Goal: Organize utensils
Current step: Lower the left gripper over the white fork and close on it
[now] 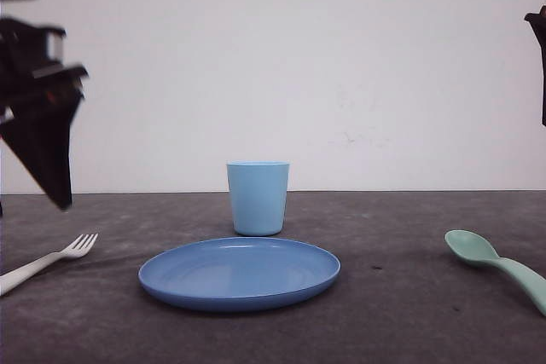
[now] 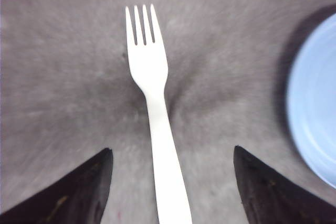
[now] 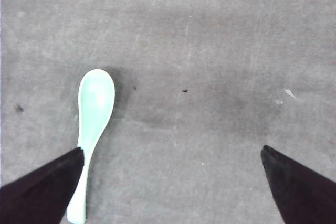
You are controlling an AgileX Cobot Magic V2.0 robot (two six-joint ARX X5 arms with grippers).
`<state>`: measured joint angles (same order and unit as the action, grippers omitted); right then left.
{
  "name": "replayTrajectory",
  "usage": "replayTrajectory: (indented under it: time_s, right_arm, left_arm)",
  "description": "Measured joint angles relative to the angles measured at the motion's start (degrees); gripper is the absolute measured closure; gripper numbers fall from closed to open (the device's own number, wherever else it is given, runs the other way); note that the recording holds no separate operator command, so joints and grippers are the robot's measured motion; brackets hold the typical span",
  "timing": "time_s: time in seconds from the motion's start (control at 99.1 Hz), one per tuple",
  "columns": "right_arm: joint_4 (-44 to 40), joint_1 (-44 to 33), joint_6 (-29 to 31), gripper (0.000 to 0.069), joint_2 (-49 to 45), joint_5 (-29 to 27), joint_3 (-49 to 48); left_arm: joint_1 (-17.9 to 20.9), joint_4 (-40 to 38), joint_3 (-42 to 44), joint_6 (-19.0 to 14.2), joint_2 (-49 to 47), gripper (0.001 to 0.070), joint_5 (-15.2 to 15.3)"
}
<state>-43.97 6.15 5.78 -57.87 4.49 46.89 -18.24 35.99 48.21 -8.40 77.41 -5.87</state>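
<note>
Fork [image 2: 152, 103] lies between my left end effector [image 2: 170, 153]'s wide-spread fingers; my right end effector [image 3: 173, 153], equally wide, hovers over the spoon [image 3: 92, 124].

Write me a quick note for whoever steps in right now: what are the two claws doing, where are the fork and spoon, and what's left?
Left claw: open, above the table, the white fork lying between its fingers, not gripped.
Right claw: open, holding nothing; the green spoon lies by one finger.
Fork: flat on the table, left of the blue plate.
Spoon: flat on the table, right of the plate.
Cup: upright behind the plate.
Done: nothing picked up yet.
Left: likely grasp and place both utensils.
</note>
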Motion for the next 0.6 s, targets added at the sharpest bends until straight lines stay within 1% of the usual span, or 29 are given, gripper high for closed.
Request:
replayTrajectory:
  time_s: [0.131, 0.293, 0.596]
  right_arm:
    - [0.00, 0.00, 0.00, 0.0011, 0.00, 0.00, 0.00]
    - [0.00, 0.00, 0.00, 0.0011, 0.00, -0.02, 0.00]
    - [0.00, 0.00, 0.00, 0.0011, 0.00, -0.04, 0.00]
  left_arm:
    - [0.00, -2.86, 0.00, -0.20, 3.58, 0.0278, 0.24]
    - [-0.50, -5.51, 0.00, -0.74, 5.84, 0.0278, 2.67]
    - [-3.76, -7.15, 0.00, -1.31, 8.33, 0.0278, 6.62]
